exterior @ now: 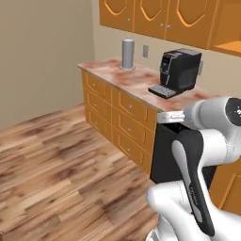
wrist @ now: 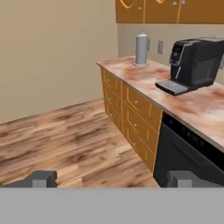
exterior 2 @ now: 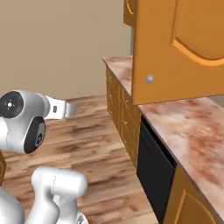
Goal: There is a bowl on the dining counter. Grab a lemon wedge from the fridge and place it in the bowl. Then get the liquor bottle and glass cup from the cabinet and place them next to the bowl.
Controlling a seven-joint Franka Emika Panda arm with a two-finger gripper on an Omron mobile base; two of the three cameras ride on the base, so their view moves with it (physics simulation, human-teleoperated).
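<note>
My gripper (wrist: 114, 179) is open, its two dark fingertips (wrist: 41, 178) wide apart with nothing between them. It hangs in the air over the wooden floor and points at the counter's corner. Orange wall cabinets (exterior: 150, 14) run above the counter. One cabinet door (exterior 2: 175, 48) stands swung open over the counter, and an open cabinet shelf (exterior: 230, 47) shows at the upper right. The bowl, lemon wedge, fridge, liquor bottle and glass cup are out of view.
A marbled counter (exterior: 136, 80) with orange drawers (exterior: 127, 117) runs along the wall. On it stand a black coffee machine (wrist: 194, 63) and a grey cylinder (wrist: 141, 49). A black dishwasher front (wrist: 188, 157) sits under the counter. Open wooden floor (exterior: 61, 160) lies to the left.
</note>
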